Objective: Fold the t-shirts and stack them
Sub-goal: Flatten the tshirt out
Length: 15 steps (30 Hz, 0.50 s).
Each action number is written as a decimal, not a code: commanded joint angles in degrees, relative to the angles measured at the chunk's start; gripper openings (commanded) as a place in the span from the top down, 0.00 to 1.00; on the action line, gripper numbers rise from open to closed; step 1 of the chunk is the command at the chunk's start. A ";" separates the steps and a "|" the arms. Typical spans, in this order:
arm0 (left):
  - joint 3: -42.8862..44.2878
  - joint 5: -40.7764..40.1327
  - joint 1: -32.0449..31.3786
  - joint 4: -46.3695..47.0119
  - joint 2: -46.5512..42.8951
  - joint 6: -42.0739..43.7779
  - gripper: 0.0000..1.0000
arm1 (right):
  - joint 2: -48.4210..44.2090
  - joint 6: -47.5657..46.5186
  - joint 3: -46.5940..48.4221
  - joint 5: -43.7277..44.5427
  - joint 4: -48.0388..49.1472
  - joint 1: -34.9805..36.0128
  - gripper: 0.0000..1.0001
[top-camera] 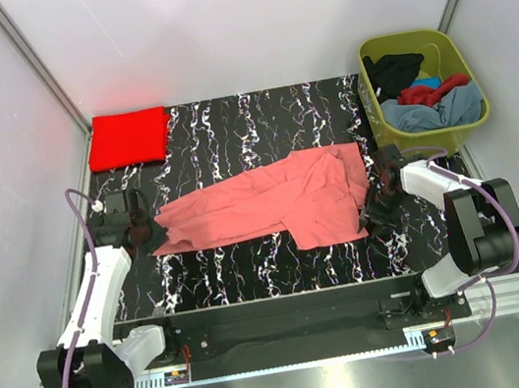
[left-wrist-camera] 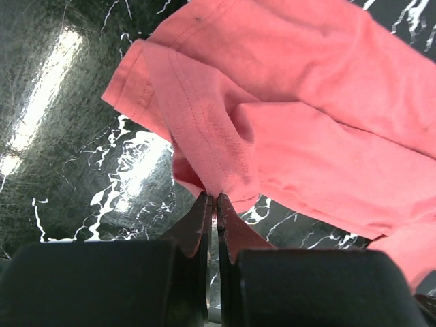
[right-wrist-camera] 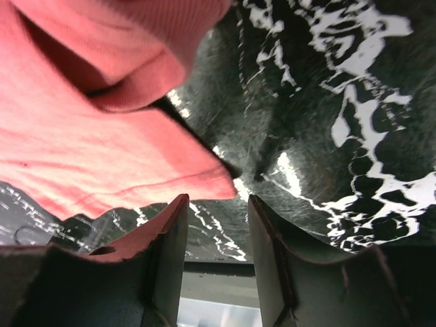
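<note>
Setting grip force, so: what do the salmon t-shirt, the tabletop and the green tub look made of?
Salmon t-shirt: soft matte knit cloth, stitched hems, creases. Tabletop: hard glossy black marble-look surface, glare; possibly laminate. Green tub: smooth moulded plastic, probably.

Bench point(top-camera: 229, 129): black, white marble veining; spread shirt point(top-camera: 271, 202): plain salmon pink; folded shirt point(top-camera: 128, 137): bright red; tub point(top-camera: 439, 46): olive green.
</note>
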 commanded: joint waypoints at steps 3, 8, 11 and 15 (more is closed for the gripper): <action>2.49 0.46 -0.11 1.34 0.55 1.69 1.00 | -1.71 1.21 -0.95 3.28 2.94 -0.20 0.53; 2.84 0.99 -0.11 1.43 1.78 1.95 1.00 | -1.36 1.12 -1.48 4.08 4.36 -0.02 0.54; 3.02 1.08 -0.11 1.43 1.78 1.95 1.00 | -1.00 1.12 -2.18 3.55 4.97 -0.02 0.55; 2.76 1.16 -0.20 1.35 1.25 1.60 1.00 | -0.57 1.12 -2.54 2.23 6.20 -0.02 0.55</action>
